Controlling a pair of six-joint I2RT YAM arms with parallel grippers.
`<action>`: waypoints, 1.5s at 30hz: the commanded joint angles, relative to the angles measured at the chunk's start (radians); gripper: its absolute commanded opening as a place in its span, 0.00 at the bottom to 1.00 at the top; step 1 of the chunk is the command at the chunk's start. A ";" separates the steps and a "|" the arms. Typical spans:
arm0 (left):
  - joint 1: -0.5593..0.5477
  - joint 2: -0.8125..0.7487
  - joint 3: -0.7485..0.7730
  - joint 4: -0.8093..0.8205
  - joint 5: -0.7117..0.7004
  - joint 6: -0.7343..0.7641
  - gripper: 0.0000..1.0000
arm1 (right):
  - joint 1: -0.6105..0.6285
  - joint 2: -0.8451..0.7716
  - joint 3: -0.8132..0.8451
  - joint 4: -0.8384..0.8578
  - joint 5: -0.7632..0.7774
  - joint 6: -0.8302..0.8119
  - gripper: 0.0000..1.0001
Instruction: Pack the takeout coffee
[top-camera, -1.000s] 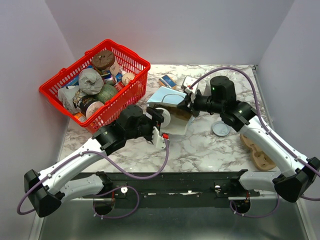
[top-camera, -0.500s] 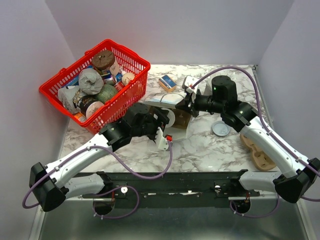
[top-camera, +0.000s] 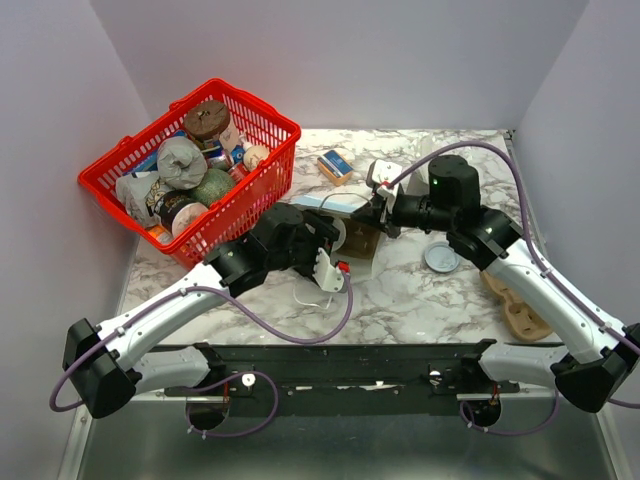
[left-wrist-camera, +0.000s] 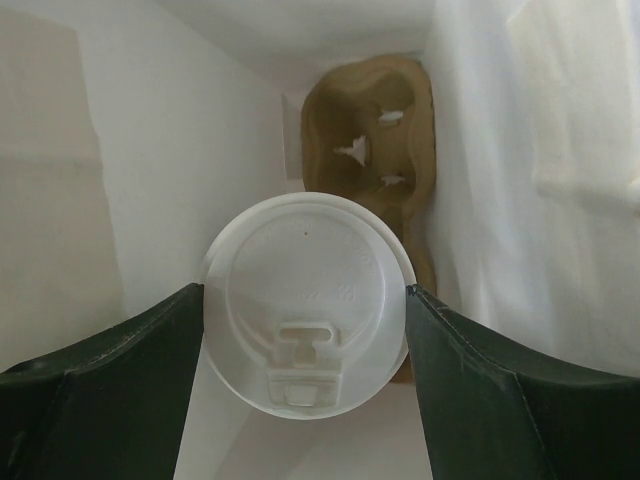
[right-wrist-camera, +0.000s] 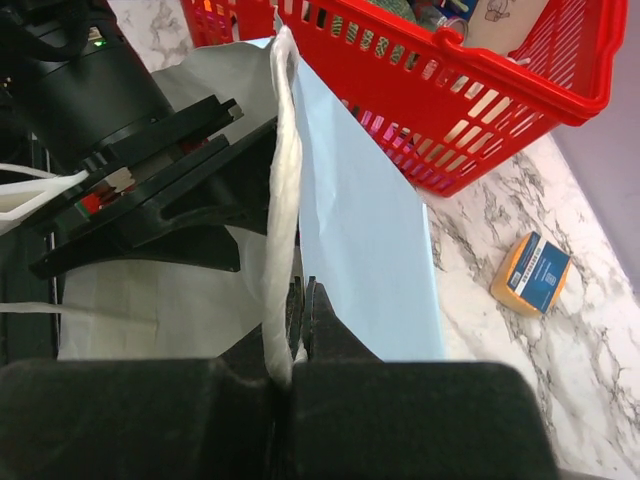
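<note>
Further forward than a second ago, the left gripper (left-wrist-camera: 303, 330) reaches inside the white bag (right-wrist-camera: 370, 250), jaws spread wide yet grasping the takeout coffee (left-wrist-camera: 300, 280) by its sides, short of the cardboard carrier (left-wrist-camera: 370, 130) lying deeper in; the right gripper (right-wrist-camera: 300, 300) is clenched on the bag's rim, presumably to keep its mouth open; the lid's embossed lettering is too faint to read.
</note>
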 joint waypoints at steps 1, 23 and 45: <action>0.013 0.015 -0.002 -0.037 -0.038 -0.025 0.00 | 0.019 -0.030 -0.005 -0.004 -0.019 -0.042 0.01; 0.037 0.181 0.025 -0.012 -0.116 -0.217 0.00 | 0.108 -0.054 -0.059 0.022 -0.011 -0.211 0.01; 0.062 0.233 -0.064 0.111 -0.343 -0.628 0.00 | 0.154 -0.143 -0.214 0.128 0.015 -0.220 0.01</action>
